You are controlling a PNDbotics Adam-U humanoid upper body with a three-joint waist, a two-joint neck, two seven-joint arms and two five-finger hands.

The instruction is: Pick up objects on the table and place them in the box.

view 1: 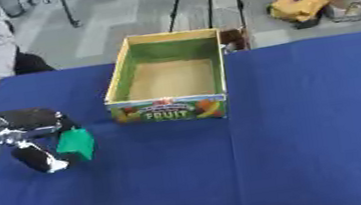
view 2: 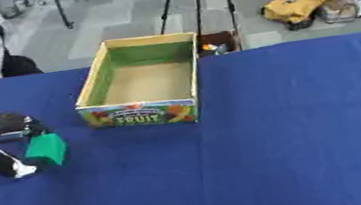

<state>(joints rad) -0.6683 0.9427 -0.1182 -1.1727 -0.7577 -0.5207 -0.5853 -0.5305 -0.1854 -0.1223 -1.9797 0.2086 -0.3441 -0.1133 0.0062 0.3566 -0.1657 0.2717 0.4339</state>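
Blue cloth covers the table (view 1: 314,146) in front of you, and most of its near half lies bare. Your left hand (view 1: 23,139) comes in from the left edge, silver at the wrist and black at the fingers, and it is closed around a small green object (view 1: 76,144): one dark finger (view 1: 31,118) arches over the top of it while the thumb (view 1: 36,159) curls up from below, so the green piece sits pinched between them. You cannot tell from either view whether the object touches the cloth or hangs just above it. It sits left of the box (view 1: 172,108) and a little nearer to you than its front wall, close by but not touching. That cardboard box stands open-topped near the table's middle, green on its inner walls, plain brown on its floor, with a fruit print and the word FRUIT across the front panel. Nothing shows inside it.
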